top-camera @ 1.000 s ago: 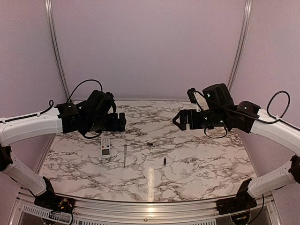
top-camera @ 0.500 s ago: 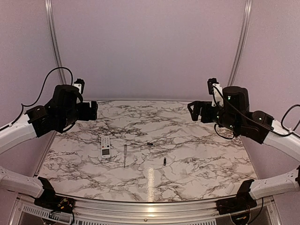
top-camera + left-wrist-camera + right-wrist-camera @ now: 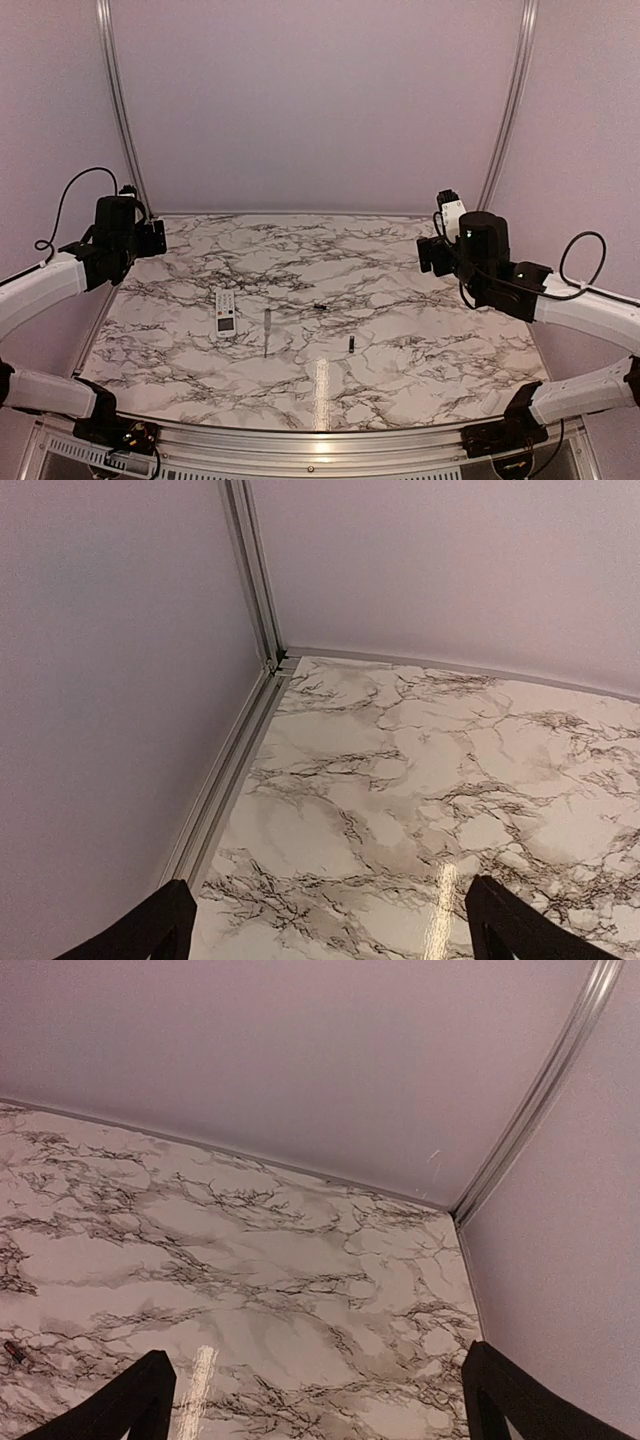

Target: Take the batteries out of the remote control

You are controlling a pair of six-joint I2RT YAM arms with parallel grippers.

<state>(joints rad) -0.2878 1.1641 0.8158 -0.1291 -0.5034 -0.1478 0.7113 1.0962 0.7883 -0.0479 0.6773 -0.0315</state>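
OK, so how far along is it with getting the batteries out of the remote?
Seemingly done: a battery and what looks like the second battery lie loose on the table, apart from the remote. In hand: nothing; the left claw and right claw are open, empty, off at the sides. Left: nothing obvious, though the remote's underside is hidden.

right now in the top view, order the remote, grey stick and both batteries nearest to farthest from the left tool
From the left tool:
1. remote control, left side
2. grey stick, just right of it
3. centre battery, mid-table
4. front battery, right of centre
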